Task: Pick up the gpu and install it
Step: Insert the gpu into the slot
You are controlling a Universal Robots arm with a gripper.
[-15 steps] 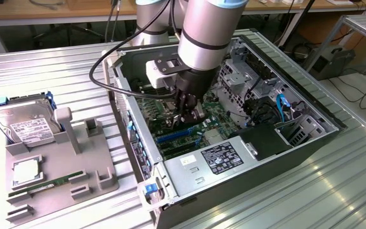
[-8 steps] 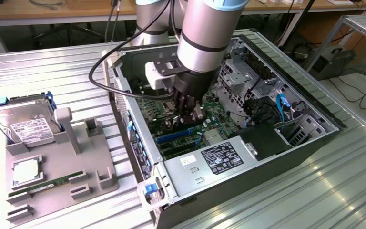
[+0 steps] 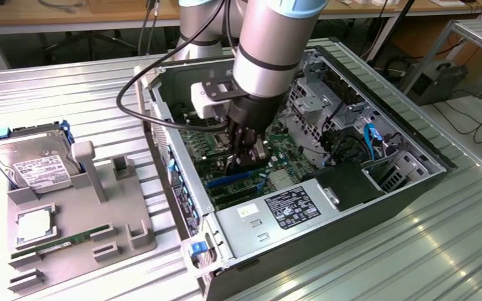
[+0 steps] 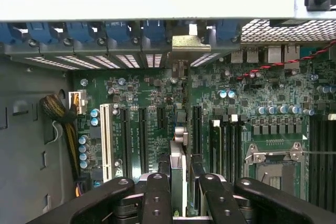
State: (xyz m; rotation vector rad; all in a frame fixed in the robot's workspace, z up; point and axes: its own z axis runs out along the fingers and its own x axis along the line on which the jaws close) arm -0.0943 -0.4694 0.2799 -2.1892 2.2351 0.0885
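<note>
My gripper (image 3: 248, 158) reaches down into the open computer case (image 3: 224, 251), low over the motherboard (image 3: 287, 150). It is shut on the gpu (image 4: 177, 156), a thin card that the wrist view shows edge-on between the black fingers (image 4: 157, 192). The card stands upright over the expansion slots, in line with a black slot (image 4: 181, 116). Its metal end bracket (image 4: 190, 45) lies against the case's rear slot openings. In the exterior view the gpu (image 3: 239, 168) shows as a dark piece under the fingers, just above the blue slots (image 3: 233, 182).
A grey fixture (image 3: 98, 213) at the exterior view's left carries a silver hard drive (image 3: 33, 164), a processor (image 3: 36, 224) and a green memory stick (image 3: 61, 241). Inside the case are a white slot (image 4: 106, 140), a processor socket (image 4: 275, 169), a cable bundle (image 4: 58, 111) and drive cages (image 3: 391, 169).
</note>
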